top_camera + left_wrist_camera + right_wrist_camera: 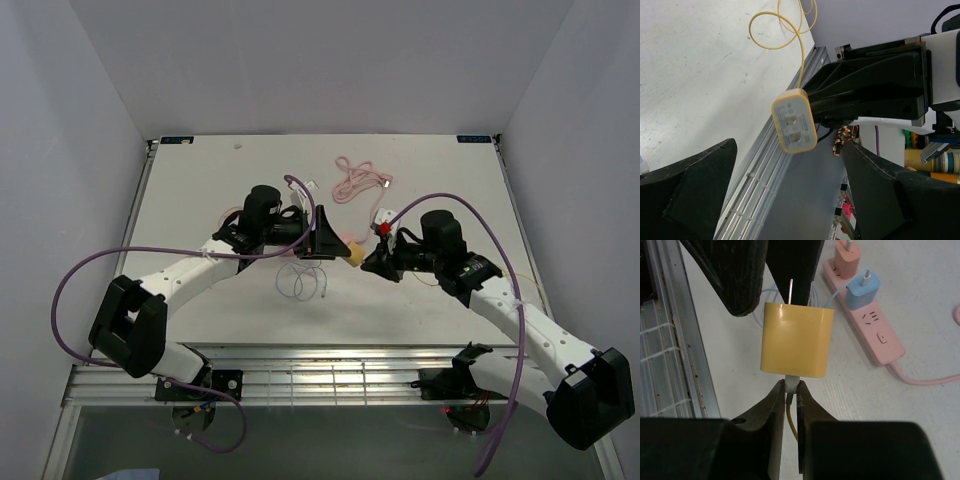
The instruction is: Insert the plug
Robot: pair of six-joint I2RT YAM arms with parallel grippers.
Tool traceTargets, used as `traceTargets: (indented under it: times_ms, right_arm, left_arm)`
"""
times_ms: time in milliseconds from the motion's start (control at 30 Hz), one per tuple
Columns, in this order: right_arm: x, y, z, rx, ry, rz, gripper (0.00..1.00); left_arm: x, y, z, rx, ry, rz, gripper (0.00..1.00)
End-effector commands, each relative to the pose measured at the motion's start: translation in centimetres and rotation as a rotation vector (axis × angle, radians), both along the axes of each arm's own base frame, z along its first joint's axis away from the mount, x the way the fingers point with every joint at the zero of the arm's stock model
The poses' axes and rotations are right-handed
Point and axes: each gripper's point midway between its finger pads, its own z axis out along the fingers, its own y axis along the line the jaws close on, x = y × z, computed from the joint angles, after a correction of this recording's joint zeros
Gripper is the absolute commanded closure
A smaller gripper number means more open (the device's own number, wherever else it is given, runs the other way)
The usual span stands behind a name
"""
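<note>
Two prongs of the yellow rectangular plastic plug (796, 342) face away from your right hand (791, 390), which is clamped on its cable end midway between the surface's side edges. Your left hand (322, 242) stands apart. Next, aim the prongs at a free socket on the long pink power strip (875, 332).

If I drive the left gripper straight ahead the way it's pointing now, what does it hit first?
The yellow charger, pinched at its cable end by the right gripper. It hangs ahead of the left gripper, roughly between its open jaws. Depth is unclear, but nothing shows in between.
</note>
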Motion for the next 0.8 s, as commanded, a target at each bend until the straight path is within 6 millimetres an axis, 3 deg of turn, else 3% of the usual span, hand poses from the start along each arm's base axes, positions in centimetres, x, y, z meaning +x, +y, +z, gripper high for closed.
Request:
traceTargets:
  times_ms: [0,200,333,433,633,767]
  right_arm:
    - [-1.0,1.4,3.1,0.046,-0.087,0.106,0.92]
    - [-1.3,1.7,3.6,0.048,-0.106,0.124,0.92]
    - [-1.3,1.9,4.2,0.057,-0.118,0.125,0.92]
    - [-1.2,1.9,4.5,0.063,-0.128,0.123,0.92]
    - [-1.3,2.0,4.5,0.062,-0.126,0.132,0.92]
    - [-1.1,1.9,4.6,0.059,-0.131,0.118,0.92]
  left_arm:
    - [-0.2,-0.7,3.0,-0.063,-0.072,-0.040,0.02]
    - [-0.5,-1.1,3.0,-0.064,-0.071,-0.054,0.03]
    - [-1.3,-1.3,2.7,-0.064,-0.064,-0.082,0.17]
    - [-1.6,-1.3,2.4,-0.062,-0.051,-0.079,0.21]
    - [-2.2,-1.4,2.9,-0.086,-0.051,-0.092,0.48]
    - [-2.3,-1.5,2.9,-0.086,-0.055,-0.082,0.72]
